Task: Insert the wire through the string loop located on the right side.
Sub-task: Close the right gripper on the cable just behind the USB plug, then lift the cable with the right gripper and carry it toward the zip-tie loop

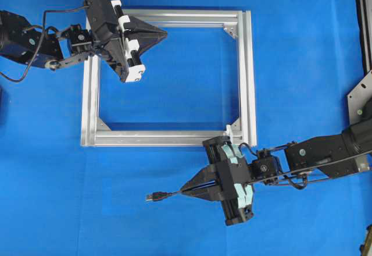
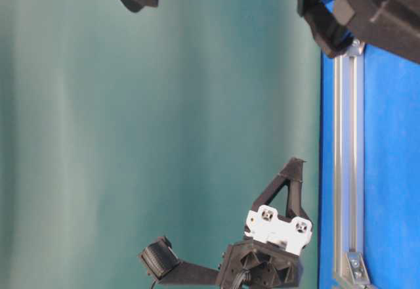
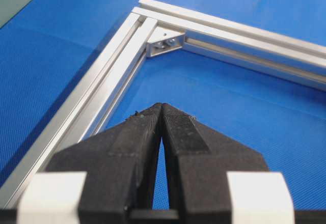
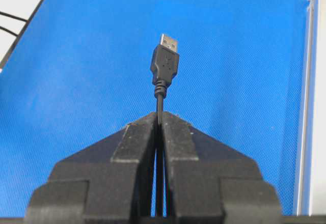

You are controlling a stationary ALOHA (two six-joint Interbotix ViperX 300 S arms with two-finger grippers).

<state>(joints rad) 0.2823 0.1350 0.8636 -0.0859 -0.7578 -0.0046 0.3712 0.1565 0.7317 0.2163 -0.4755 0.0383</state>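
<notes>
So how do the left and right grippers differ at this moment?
The right gripper is shut on the wire, whose plug sticks out past its fingers; the left gripper is shut on nothing. The left gripper hangs over the aluminium frame, the right gripper outside the frame. Both have black fingers pressed together.

Lighting was bright and even across all views. The aluminium frame (image 1: 247, 75) cast a soft shadow outward on the blue counter (image 1: 174, 81). Mild glare lay on the frame rails in the left wrist view. Near gripper bodies were slightly soft in both wrist views; the plug (image 4: 164, 63) was sharp.
</notes>
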